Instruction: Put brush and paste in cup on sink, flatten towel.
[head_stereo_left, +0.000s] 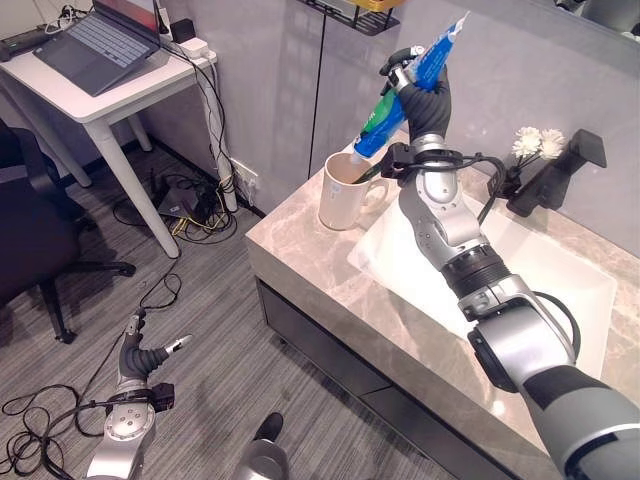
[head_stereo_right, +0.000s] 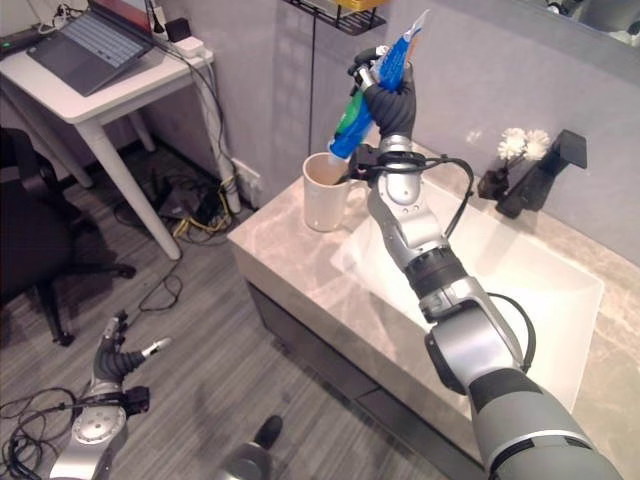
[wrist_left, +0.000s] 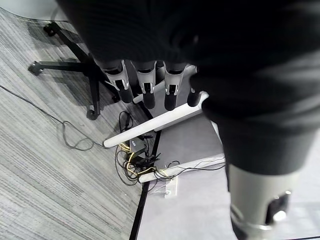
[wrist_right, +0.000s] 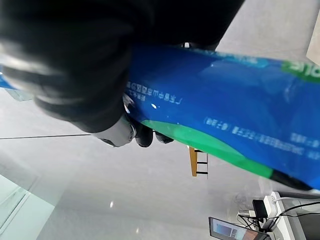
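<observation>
My right hand (head_stereo_left: 423, 98) is shut on a blue and green toothpaste tube (head_stereo_left: 415, 85), held tilted above a cream mug (head_stereo_left: 342, 190) on the marble counter (head_stereo_left: 300, 250). The tube's white cap end points down at the mug's rim. In the right wrist view the tube (wrist_right: 225, 125) runs across my curled fingers (wrist_right: 145, 135). Something dark sticks out of the mug on its right side. My left hand (head_stereo_left: 145, 358) hangs low over the floor, its fingers (wrist_left: 145, 87) relaxed and holding nothing.
A white basin (head_stereo_left: 560, 290) lies right of the mug, with a black tap (head_stereo_left: 555, 170) and white flowers (head_stereo_left: 537, 143) behind it. A white desk (head_stereo_left: 110, 95) with a laptop (head_stereo_left: 100, 40) stands at the left. An office chair (head_stereo_left: 30, 240) and cables (head_stereo_left: 190, 205) are on the floor.
</observation>
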